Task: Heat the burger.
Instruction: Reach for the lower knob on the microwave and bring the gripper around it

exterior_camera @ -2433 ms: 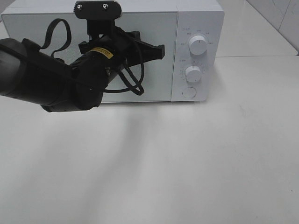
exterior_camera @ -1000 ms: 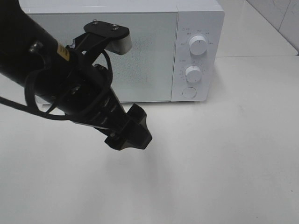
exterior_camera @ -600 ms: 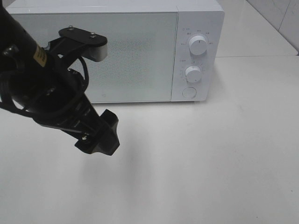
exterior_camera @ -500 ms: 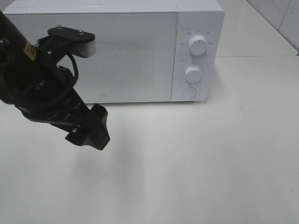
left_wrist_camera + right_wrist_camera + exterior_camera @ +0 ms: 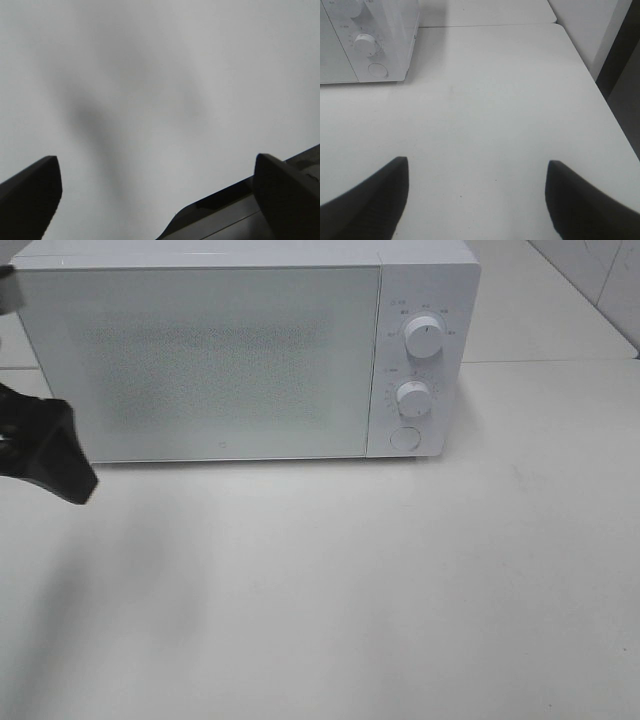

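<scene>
Burger shows in none of our views; whether it sits behind the shut microwave door (image 5: 200, 360) we cannot tell. Our left gripper (image 5: 157, 165), wide and empty, hangs nearest that door; right gripper (image 5: 477, 167) likewise spread, empty.

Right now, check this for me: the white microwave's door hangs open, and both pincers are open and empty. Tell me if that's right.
One thing is wrong. The microwave door is shut, flush with the front, as the exterior high view shows. The rest holds: the left pincer and the right pincer are open and empty.
</scene>
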Tool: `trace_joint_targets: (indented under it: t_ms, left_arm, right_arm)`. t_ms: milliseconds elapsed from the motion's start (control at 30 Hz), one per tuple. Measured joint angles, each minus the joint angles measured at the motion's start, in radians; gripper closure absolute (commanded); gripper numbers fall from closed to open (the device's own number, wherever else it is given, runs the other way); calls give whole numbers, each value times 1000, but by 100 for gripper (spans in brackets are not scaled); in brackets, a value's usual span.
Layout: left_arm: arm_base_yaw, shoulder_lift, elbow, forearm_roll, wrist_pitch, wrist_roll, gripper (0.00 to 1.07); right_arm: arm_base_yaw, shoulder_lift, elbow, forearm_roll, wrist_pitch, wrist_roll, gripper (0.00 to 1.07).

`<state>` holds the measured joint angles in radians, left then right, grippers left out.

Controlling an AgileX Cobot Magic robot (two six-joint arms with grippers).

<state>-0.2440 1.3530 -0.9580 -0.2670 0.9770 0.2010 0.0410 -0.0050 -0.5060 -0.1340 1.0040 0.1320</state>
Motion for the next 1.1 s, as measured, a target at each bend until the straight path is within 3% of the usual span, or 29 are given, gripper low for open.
trace_joint_targets:
  t_ms: [67,167,233,333,700,1100]
  left_arm:
    - [82,-82,42,3,13,0,8]
    - [108,-112,57,6,18,1,8]
    - [195,-225,110,13,30,0,8]
    - [246,-318,153,19,31,-6,8]
    - [261,-694,316,54,33,14,8]
    - [261,-975,444,73,64,-3,8]
  right_arm:
    - [0,0,0,0,0,0,35]
    - [0,0,0,0,0,0,35]
    - [0,0,0,0,0,0,35]
    - [0,0,0,0,0,0,35]
    - [0,0,0,0,0,0,35]
    - [0,0,0,0,0,0,35]
